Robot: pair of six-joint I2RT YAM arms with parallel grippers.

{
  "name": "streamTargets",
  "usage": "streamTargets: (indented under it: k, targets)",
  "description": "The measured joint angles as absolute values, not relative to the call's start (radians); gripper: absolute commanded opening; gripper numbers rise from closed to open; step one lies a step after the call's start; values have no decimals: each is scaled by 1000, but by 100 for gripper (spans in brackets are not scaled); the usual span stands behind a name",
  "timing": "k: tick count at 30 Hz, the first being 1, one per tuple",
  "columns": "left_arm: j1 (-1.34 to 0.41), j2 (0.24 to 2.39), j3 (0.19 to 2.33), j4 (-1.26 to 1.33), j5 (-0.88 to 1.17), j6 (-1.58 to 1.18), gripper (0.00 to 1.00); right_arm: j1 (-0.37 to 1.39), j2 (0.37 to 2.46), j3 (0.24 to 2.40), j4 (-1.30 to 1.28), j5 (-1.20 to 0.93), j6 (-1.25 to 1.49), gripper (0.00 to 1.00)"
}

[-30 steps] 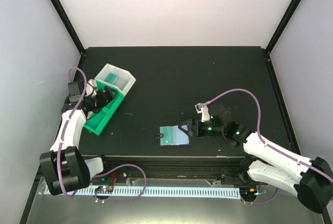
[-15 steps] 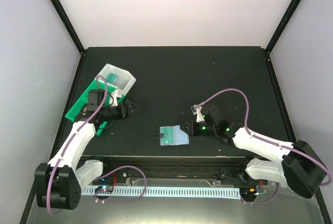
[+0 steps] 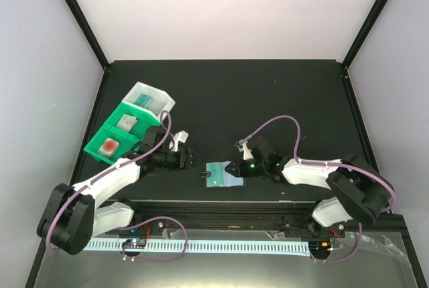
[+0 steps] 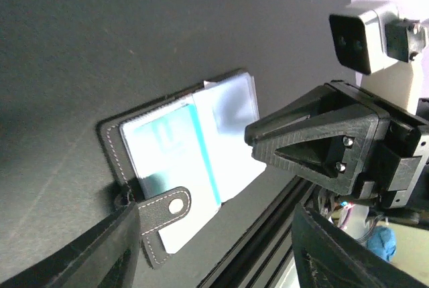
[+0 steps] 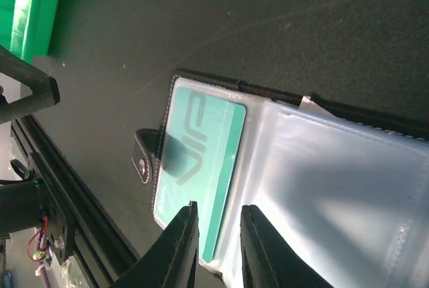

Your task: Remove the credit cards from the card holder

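Left arm [image 3: 117, 175] swung toward card holder [image 3: 223, 175]; open, teal card [image 5: 201, 154] in pocket.

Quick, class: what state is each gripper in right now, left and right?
Left gripper: open, holding nothing.
Right gripper: closed to a narrow slit on the card holder, at its clear pockets.

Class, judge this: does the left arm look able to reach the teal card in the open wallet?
Probably yes. The left pincer stands open just beside the wallet, the teal card lies on the half facing it, and the right pincer sits at the far edge, leaving that side free.
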State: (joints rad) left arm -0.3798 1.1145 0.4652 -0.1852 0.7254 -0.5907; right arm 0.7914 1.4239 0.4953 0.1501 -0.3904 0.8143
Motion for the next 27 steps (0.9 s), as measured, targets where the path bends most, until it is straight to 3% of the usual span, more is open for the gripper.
streamTargets:
  k: [12,16,27]
  targets:
    - [-508,1340,429,62,716,-682,39,808,1528,497,240,-429,828,20]
    - [-532,1396,427,110,715,-699,28,810,1551,500,258,-436,837,20]
    - [-539,1417,421,136,672,-709,14,814,1588,505,282,-456,844,18]
